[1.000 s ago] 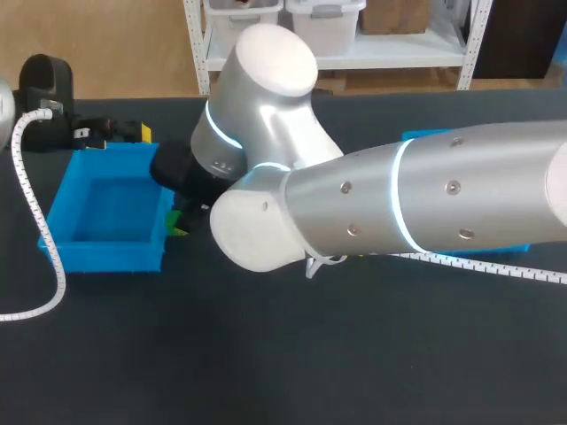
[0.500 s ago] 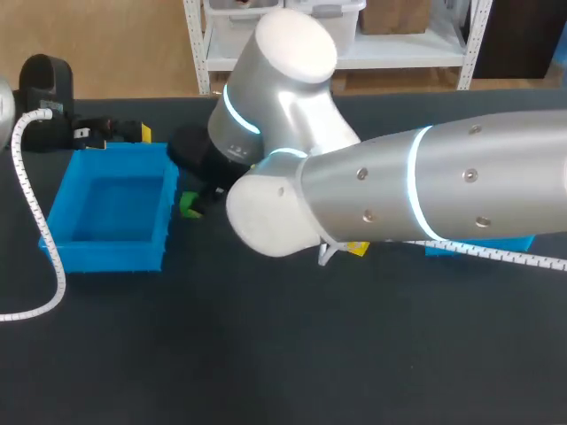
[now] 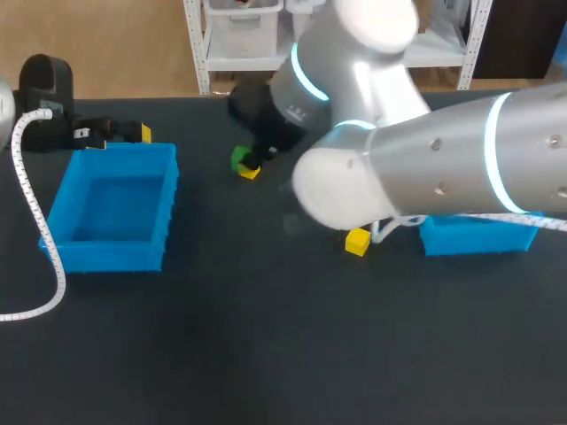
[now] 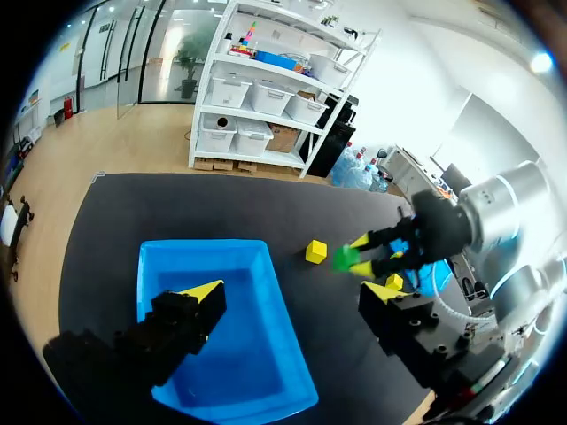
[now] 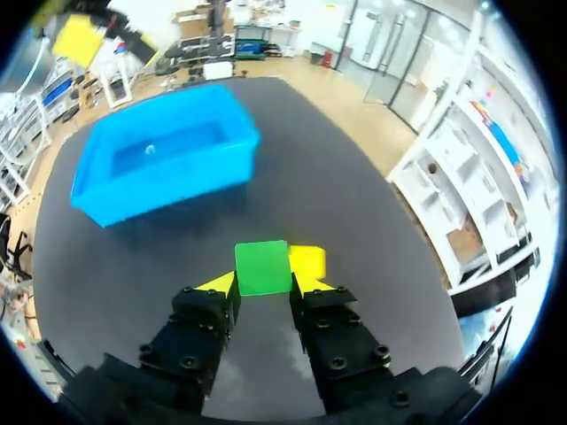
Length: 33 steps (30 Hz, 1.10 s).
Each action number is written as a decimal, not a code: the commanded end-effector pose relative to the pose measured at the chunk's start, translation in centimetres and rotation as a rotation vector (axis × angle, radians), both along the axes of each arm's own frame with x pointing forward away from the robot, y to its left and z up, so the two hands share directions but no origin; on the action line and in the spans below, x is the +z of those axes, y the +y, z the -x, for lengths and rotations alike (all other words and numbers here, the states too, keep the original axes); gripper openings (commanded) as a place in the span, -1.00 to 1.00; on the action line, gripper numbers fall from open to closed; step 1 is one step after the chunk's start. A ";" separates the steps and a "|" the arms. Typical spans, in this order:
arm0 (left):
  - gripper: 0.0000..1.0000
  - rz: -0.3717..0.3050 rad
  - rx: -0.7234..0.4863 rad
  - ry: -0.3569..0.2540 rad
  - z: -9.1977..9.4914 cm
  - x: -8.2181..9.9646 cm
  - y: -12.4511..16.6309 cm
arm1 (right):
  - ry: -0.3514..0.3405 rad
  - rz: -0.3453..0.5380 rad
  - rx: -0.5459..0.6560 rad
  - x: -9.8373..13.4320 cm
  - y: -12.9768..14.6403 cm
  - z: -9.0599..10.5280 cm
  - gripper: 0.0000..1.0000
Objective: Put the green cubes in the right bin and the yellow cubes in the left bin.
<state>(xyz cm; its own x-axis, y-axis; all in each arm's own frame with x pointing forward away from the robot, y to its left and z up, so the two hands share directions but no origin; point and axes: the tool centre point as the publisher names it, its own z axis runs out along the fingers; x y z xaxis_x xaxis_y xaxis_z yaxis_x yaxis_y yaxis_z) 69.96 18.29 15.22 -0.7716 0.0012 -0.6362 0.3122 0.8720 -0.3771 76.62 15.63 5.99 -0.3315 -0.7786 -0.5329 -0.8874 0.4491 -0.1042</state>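
One second back my right gripper (image 5: 263,285) had the green cube (image 5: 262,267) down by the near right corner of the left bin (image 3: 106,257). Now it has swung up and away, to the far middle of the table (image 3: 266,336), well clear of that bin. My right arm no longer covers the second yellow cube (image 3: 357,241), which lies in full view just beside the right bin (image 3: 478,237). The left bin and my left arm have not shifted.

My right fingers are clamped on the green cube from two sides, with the yellow tips pressed against opposite faces. The cube is a plain bright green block with flat, clean faces and sharp edges. One whole face shows square-on to my wrist camera. It has no long axis, all sides being alike. It sits straight in the grip, not twisted, with its edges in line with my fingers. From the left wrist it appears held off the table.

A yellow cube (image 4: 315,251) lies on the table just beside it, partly hidden behind it in my right wrist view.

My left gripper (image 4: 292,292) hangs over the left bin with its fingers spread wide and nothing between them.
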 end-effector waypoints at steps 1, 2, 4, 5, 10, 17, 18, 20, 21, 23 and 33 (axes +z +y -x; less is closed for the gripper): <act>1.00 0.008 -0.005 -0.006 0.0 -0.1 0.2 | -0.070 -0.002 -0.074 3.7 -5.1 1.7 -1.00; 1.00 0.008 -0.005 -0.006 0.0 -0.1 0.2 | -0.076 -0.004 -0.091 4.2 -5.9 1.6 -1.00; 1.00 0.008 -0.005 -0.006 0.0 -0.1 0.2 | -0.079 -0.012 -0.131 5.1 -7.6 1.3 -1.00; 1.00 0.008 -0.005 -0.006 0.0 -0.1 0.2 | -0.081 -0.018 -0.152 5.5 -8.5 1.2 -1.00; 1.00 0.008 -0.005 -0.006 0.0 -0.1 0.2 | -0.078 -0.058 -0.271 7.5 -12.8 0.6 -1.00; 1.00 0.008 -0.005 -0.006 0.0 -0.1 0.2 | -0.102 -0.068 -0.419 9.6 -18.8 0.5 -1.00; 1.00 0.008 -0.005 -0.006 0.0 -0.1 0.2 | -0.106 -0.061 -0.436 9.8 -19.7 0.6 -1.00; 1.00 0.008 -0.005 -0.006 0.0 -0.1 0.2 | -0.108 -0.053 -0.466 10.1 -21.0 0.7 -1.00; 1.00 0.008 -0.005 -0.006 0.0 -0.1 0.2 | -0.110 -0.045 -0.482 10.1 -21.8 0.8 -1.00; 1.00 0.008 -0.005 -0.006 0.0 -0.1 0.2 | -0.110 -0.034 -0.509 10.0 -22.9 1.0 -1.00; 1.00 0.008 -0.005 -0.006 0.0 -0.1 0.2 | -0.077 -0.022 -0.625 8.9 -26.4 1.9 -1.00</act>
